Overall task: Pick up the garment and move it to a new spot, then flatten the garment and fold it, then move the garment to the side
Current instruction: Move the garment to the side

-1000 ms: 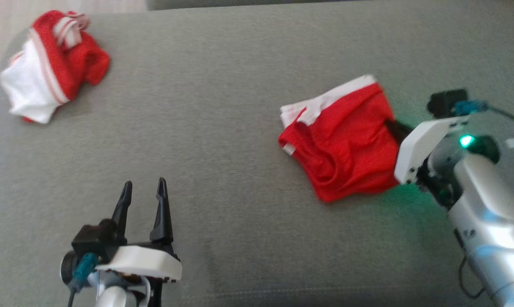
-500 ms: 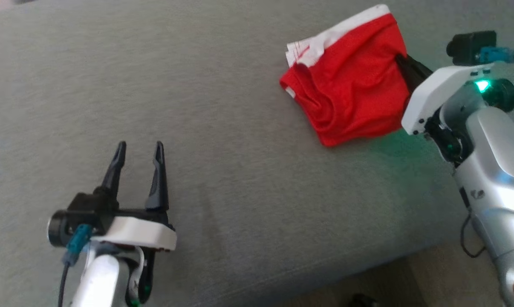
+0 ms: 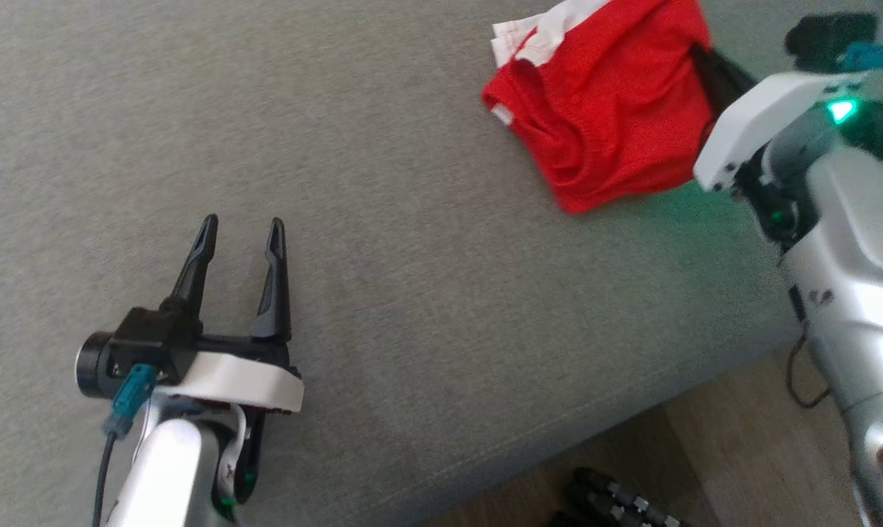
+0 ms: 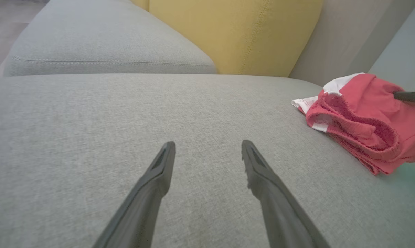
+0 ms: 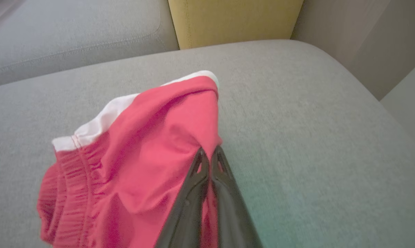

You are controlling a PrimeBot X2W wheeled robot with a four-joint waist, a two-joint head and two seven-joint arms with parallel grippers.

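On the grey sofa seat [image 3: 412, 183] lies the garment, a red mesh piece [image 3: 602, 110] with white edging and an elastic band, folded in layers. My right gripper [image 3: 699, 62] is shut on that piece's right edge; in the right wrist view the closed fingertips [image 5: 207, 153] pinch the red cloth [image 5: 142, 155]. My left gripper [image 3: 242, 223] hovers open and holds nothing over bare cushion to the lower left, well apart from the red piece [image 4: 365, 117]. In the left wrist view nothing but grey fabric lies between its spread fingers [image 4: 208, 144].
The seat's front edge [image 3: 559, 446] runs diagonally at the lower right, with wooden floor [image 3: 742, 454] and a dark part of my base [image 3: 610, 501] beyond it. A yellow back cushion [image 4: 228, 34] and a second grey cushion [image 4: 90, 44] stand behind the seat.
The head camera has swung, so the whole picture shifted: the red-and-white bundle at the far left has left the picture and the floor has come in. The right gripper stays shut on the red piece.
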